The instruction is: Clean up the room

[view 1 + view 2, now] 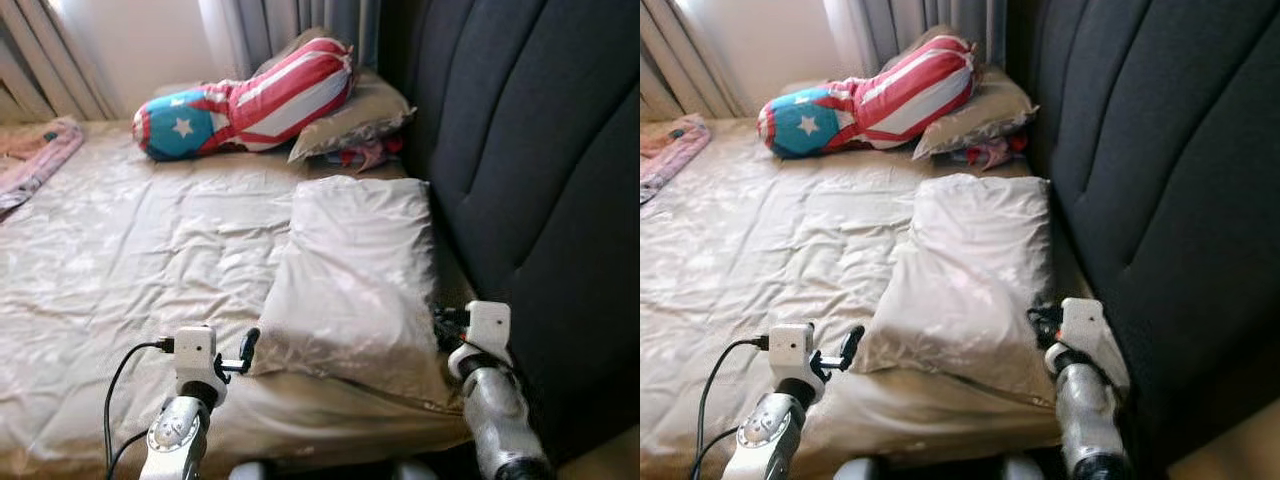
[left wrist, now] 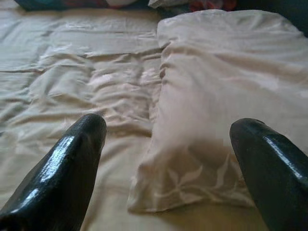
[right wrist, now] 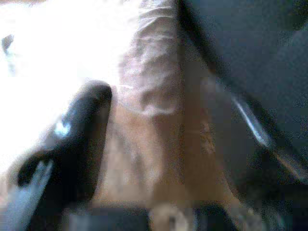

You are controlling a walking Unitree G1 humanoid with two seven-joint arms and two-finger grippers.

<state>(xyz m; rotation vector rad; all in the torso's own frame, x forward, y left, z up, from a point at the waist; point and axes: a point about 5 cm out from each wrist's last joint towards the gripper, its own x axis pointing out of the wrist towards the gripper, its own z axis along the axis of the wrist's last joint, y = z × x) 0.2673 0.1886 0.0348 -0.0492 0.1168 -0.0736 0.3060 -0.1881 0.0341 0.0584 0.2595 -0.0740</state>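
Note:
A beige pillow [image 1: 360, 270] lies on the bed by the dark headboard [image 1: 540, 150], its near end pointing at me. My left gripper [image 2: 168, 144] is open just short of the pillow's near left corner, one black finger [image 1: 248, 348] close to that corner. My right gripper [image 3: 163, 125] sits low at the pillow's near right corner, in the gap beside the headboard. Its fingers [image 3: 82, 130] stand apart with beige fabric between them, though that view is blurred.
A red, white and blue star cushion [image 1: 240, 100] rests on a second pillow [image 1: 360, 115] at the far end. A pink blanket [image 1: 35, 155] lies at the far left. The wrinkled beige sheet [image 1: 150, 250] covers the bed. Curtains [image 1: 290, 25] hang behind.

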